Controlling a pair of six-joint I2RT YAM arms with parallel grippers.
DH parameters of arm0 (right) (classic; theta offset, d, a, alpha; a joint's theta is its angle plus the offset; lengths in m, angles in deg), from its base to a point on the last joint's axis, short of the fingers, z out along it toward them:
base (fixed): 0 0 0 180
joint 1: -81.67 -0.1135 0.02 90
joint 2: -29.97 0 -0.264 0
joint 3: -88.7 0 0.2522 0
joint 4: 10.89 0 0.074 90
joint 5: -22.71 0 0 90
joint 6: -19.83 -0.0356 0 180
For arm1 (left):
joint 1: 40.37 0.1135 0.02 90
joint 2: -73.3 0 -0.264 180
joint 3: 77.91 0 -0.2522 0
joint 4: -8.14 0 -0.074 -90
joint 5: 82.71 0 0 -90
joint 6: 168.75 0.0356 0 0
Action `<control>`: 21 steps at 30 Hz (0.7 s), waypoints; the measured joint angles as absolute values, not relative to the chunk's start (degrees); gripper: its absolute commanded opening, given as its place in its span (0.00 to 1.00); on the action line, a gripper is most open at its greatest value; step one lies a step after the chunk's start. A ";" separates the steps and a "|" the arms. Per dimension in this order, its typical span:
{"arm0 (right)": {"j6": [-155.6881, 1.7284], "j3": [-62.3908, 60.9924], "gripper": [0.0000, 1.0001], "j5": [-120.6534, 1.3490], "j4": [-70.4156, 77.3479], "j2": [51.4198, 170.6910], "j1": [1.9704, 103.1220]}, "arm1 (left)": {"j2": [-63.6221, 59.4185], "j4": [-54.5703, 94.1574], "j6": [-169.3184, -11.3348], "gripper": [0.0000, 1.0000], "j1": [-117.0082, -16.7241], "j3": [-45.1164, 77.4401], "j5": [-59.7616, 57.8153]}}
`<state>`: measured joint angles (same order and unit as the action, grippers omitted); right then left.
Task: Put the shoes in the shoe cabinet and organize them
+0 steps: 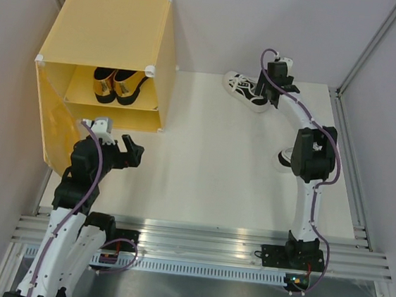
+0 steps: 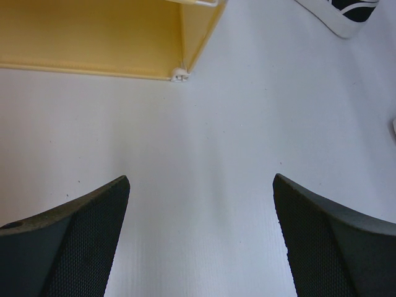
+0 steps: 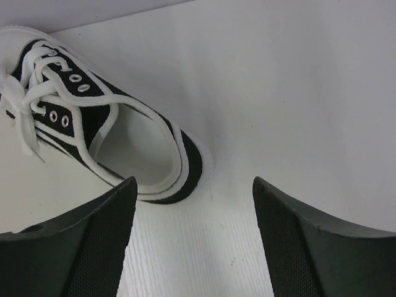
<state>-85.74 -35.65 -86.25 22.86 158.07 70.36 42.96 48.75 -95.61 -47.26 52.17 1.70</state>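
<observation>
The yellow shoe cabinet (image 1: 115, 23) stands at the back left with its door (image 1: 52, 122) swung open. Two gold loafers (image 1: 116, 83) sit side by side on its inner shelf. One white sneaker (image 1: 243, 88) lies at the back centre-right. My right gripper (image 1: 264, 93) is open right over its heel; in the right wrist view the sneaker (image 3: 93, 124) lies just ahead-left of the open gripper (image 3: 193, 185). A second white sneaker (image 1: 285, 158) peeks out from under the right arm. My left gripper (image 1: 138, 151) is open and empty in front of the cabinet, over bare table (image 2: 201, 182).
The cabinet's lower front corner (image 2: 179, 75) and the far sneaker's heel show in the left wrist view. Grey walls close in on the table at the left, back and right. An aluminium rail (image 1: 203, 238) runs along the near edge.
</observation>
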 measured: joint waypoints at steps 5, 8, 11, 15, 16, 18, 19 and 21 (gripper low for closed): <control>-85.65 -41.53 0.70 -85.40 22.84 164.52 71.06 | 42.80 48.75 -95.59 0.99 -47.26 52.17 1.88; -85.24 -43.87 0.56 -84.79 23.03 167.47 71.39 | 42.69 48.77 -95.59 0.99 -47.33 52.17 2.25; -85.10 -45.14 0.39 -83.06 23.08 168.97 71.52 | 42.65 48.77 -95.59 0.99 -47.50 52.17 2.40; -85.24 -45.27 0.08 -80.07 23.21 168.97 71.41 | 42.63 48.77 -95.59 0.98 -47.59 52.17 2.51; -85.54 -45.16 0.01 -79.57 23.23 168.84 71.45 | 42.63 48.75 -95.59 0.98 -47.59 52.17 2.53; -86.13 -43.63 0.01 -78.34 23.14 167.86 71.61 | 42.63 48.77 -95.59 0.98 -47.59 52.17 2.62; -86.72 -41.51 0.01 -77.77 22.99 166.39 71.74 | 42.63 48.77 -95.59 0.98 -47.59 52.17 2.64; -88.01 -37.07 0.01 -77.47 24.00 163.12 71.76 | 42.65 48.77 -95.59 0.98 -47.63 52.19 2.67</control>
